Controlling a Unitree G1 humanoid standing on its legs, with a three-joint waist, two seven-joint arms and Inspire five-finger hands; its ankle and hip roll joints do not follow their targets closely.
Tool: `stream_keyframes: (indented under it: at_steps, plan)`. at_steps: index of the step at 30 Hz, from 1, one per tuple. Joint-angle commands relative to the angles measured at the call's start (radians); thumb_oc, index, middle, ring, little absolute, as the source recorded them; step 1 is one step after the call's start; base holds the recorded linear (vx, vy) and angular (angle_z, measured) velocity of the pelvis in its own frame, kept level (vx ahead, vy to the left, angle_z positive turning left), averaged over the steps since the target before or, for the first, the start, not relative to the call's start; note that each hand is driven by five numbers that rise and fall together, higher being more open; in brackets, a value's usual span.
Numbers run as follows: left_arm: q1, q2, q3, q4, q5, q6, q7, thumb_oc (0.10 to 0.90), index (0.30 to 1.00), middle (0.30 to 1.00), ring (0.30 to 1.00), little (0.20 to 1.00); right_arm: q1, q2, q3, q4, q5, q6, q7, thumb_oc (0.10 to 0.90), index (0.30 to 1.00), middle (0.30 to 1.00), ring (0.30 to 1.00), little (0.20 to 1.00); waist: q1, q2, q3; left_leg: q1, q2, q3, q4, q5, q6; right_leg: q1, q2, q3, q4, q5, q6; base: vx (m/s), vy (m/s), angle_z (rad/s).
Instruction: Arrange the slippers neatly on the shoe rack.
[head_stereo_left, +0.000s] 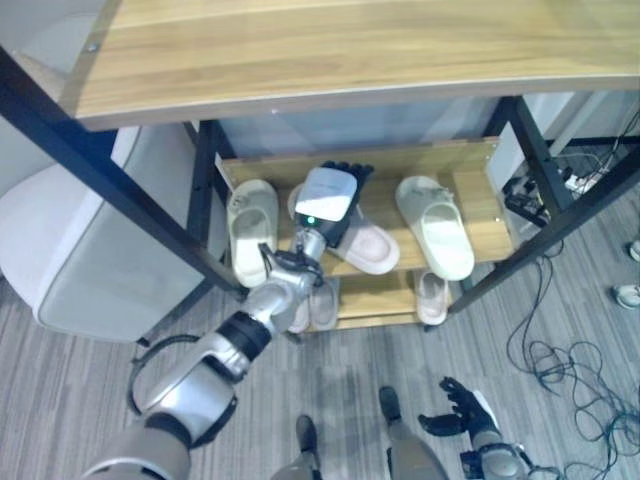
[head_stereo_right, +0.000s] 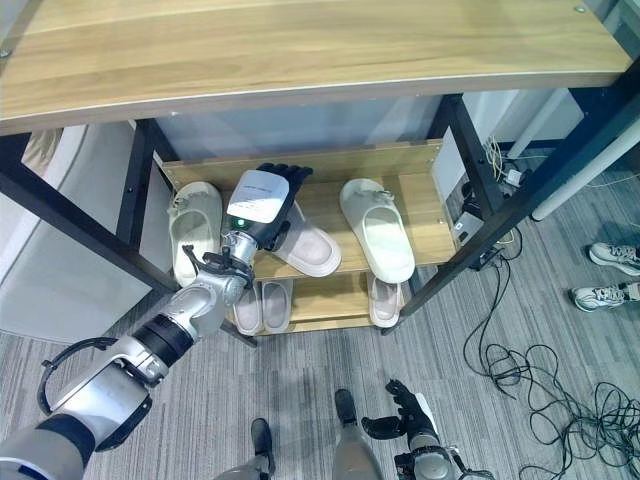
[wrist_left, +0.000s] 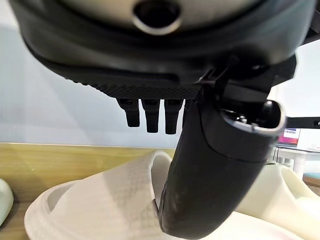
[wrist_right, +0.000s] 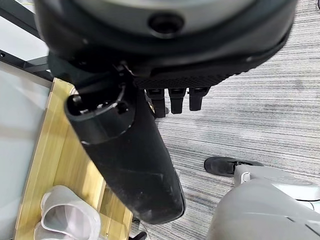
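While the wooden counter (head_stereo_left: 330, 50) overhangs it, shoe rack (head_stereo_left: 480, 165), two wooden shelves, dark frame; upper shelf: three cream slippers, left one (head_stereo_left: 252, 232) straight, right one (head_stereo_left: 437, 226) and middle one (head_stereo_left: 365, 243) angled; lower shelf (head_stereo_left: 375, 295): further slippers. Left robot hand (head_stereo_left: 335, 197) over the middle slipper, thumb on its strap, fingers straight, no grip; straightening step, apparently; next: turn it parallel. Right robot hand (head_stereo_left: 462, 410) idle, relaxed, beside the robot's leg.

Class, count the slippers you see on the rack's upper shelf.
3: left slipper, middle slipper under the left hand, right slipper. More sit on the lower shelf, partly hidden.
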Motion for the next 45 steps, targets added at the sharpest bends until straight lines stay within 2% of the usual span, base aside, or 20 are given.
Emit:
stream_keyframes:
  at_steps: [1,6,15,16,17,18,19,26,34,37,39,40,45]
  plan:
    - [-0.125,0.03,0.044,0.02,0.065,0.013,0.027,0.8,0.9,0.9,0.9,0.9,-0.002,-0.034,-0.03,-0.023,-0.009,-0.04,-0.023,0.8,0.9,0.9,0.9,0.9,0.035,0.035,-0.021,0.002,-0.006,-0.017,-0.002,-0.084,0.01,0.077,0.009,-0.072,0.026,-0.163,0.053,0.0,0.0,0.0]
    - [-0.124,0.033,0.04,0.037,0.074,0.021,0.028,0.8,0.9,0.9,0.9,0.9,-0.011,-0.033,-0.028,-0.023,-0.011,-0.038,-0.025,0.8,0.9,0.9,0.9,0.9,0.035,0.034,-0.019,0.001,-0.005,-0.018,-0.002,-0.083,0.01,0.076,0.009,-0.073,0.024,-0.162,0.054,0.0,0.0,0.0]
    - [-0.134,0.013,0.019,0.165,0.098,0.058,0.014,0.8,0.9,0.9,0.9,0.9,-0.005,-0.035,-0.022,-0.027,-0.02,-0.035,-0.028,0.8,0.9,0.9,0.9,0.9,0.031,0.026,-0.016,-0.002,-0.003,-0.011,-0.002,-0.084,0.011,0.069,0.009,-0.071,0.022,-0.158,0.056,0.0,0.0,0.0]
    - [-0.134,0.012,0.02,0.172,0.093,0.061,0.012,0.762,0.844,0.844,0.844,0.844,-0.003,-0.035,-0.022,-0.027,-0.021,-0.034,-0.028,0.8,0.9,0.9,0.9,0.9,0.031,0.025,-0.016,-0.001,-0.003,-0.01,-0.002,-0.085,0.011,0.069,0.009,-0.072,0.022,-0.158,0.056,0.0,0.0,0.0]
    - [-0.136,0.01,0.021,0.184,0.089,0.064,0.008,0.689,0.733,0.733,0.733,0.733,-0.001,-0.035,-0.023,-0.027,-0.019,-0.032,-0.026,0.8,0.9,0.9,0.9,0.9,0.029,0.025,-0.016,-0.001,-0.003,-0.009,-0.002,-0.086,0.011,0.069,0.009,-0.071,0.023,-0.157,0.056,0.01,0.011,-0.03]
    - [-0.135,0.004,0.02,0.197,0.084,0.065,0.007,0.518,0.476,0.476,0.476,0.476,-0.001,-0.035,-0.023,-0.027,-0.019,-0.031,-0.026,0.8,0.9,0.9,0.9,0.9,0.029,0.025,-0.016,-0.001,-0.003,-0.009,-0.002,-0.086,0.012,0.069,0.008,-0.071,0.024,-0.158,0.056,0.0,0.0,0.0]
    - [-0.133,0.0,0.021,0.21,0.078,0.066,0.003,0.4,0.3,0.3,0.3,0.3,-0.002,-0.035,-0.024,-0.027,-0.02,-0.03,-0.025,0.8,0.9,0.9,0.9,0.9,0.029,0.024,-0.017,0.0,-0.003,-0.008,-0.002,-0.086,0.012,0.068,0.009,-0.07,0.024,-0.158,0.057,0.0,0.0,0.0]
    - [-0.123,-0.004,0.022,0.22,0.072,0.067,0.001,0.4,0.3,0.3,0.3,0.3,-0.01,-0.032,-0.016,-0.021,-0.02,-0.023,-0.023,0.8,0.9,0.9,0.9,0.9,0.034,0.02,-0.015,0.002,-0.004,-0.007,-0.002,-0.088,0.014,0.068,0.01,-0.071,0.025,-0.158,0.055,0.0,0.0,0.0]
    - [-0.122,0.005,0.02,0.159,0.074,0.041,0.032,0.4,0.3,0.3,0.3,0.3,-0.025,-0.031,-0.006,0.0,-0.02,-0.029,-0.027,0.8,0.9,0.9,0.9,0.9,0.039,0.014,-0.011,0.002,-0.003,-0.01,-0.002,-0.087,0.014,0.07,0.01,-0.078,0.026,-0.158,0.056,0.0,0.0,0.0]
    - [-0.121,0.011,0.03,0.096,0.055,0.016,0.053,0.4,0.3,0.3,0.3,0.3,-0.026,-0.028,-0.003,0.01,-0.015,-0.031,-0.026,0.8,0.9,0.9,0.9,0.9,0.04,0.013,-0.012,0.003,-0.003,-0.008,-0.002,-0.088,0.014,0.071,0.009,-0.079,0.026,-0.159,0.057,0.0,0.0,0.0]
    - [-0.084,0.044,0.048,-0.044,0.025,-0.039,0.069,0.4,0.3,0.3,0.3,0.3,-0.024,-0.025,-0.016,0.02,-0.004,-0.039,-0.023,0.8,0.9,0.9,0.9,0.9,0.045,0.011,-0.02,0.012,-0.003,-0.01,-0.002,-0.092,0.014,0.08,0.01,-0.08,0.03,-0.163,0.056,0.0,0.0,0.0]
    - [-0.081,0.047,0.05,-0.049,0.025,-0.039,0.067,0.4,0.3,0.3,0.3,0.3,-0.023,-0.025,-0.016,0.02,-0.004,-0.039,-0.023,0.8,0.9,0.9,0.9,0.9,0.045,0.011,-0.02,0.013,-0.003,-0.01,-0.002,-0.092,0.014,0.081,0.01,-0.079,0.03,-0.164,0.056,0.0,-0.031,0.0]
    - [0.044,0.096,0.092,-0.252,-0.027,-0.124,0.079,0.4,0.3,0.3,0.3,0.3,-0.022,-0.012,-0.03,0.02,-0.002,-0.041,-0.013,0.8,0.9,0.9,0.9,0.9,0.058,0.009,-0.062,0.058,0.007,-0.004,-0.002,-0.093,0.009,0.12,0.017,-0.078,0.044,-0.176,0.048,0.02,-0.065,-0.02]
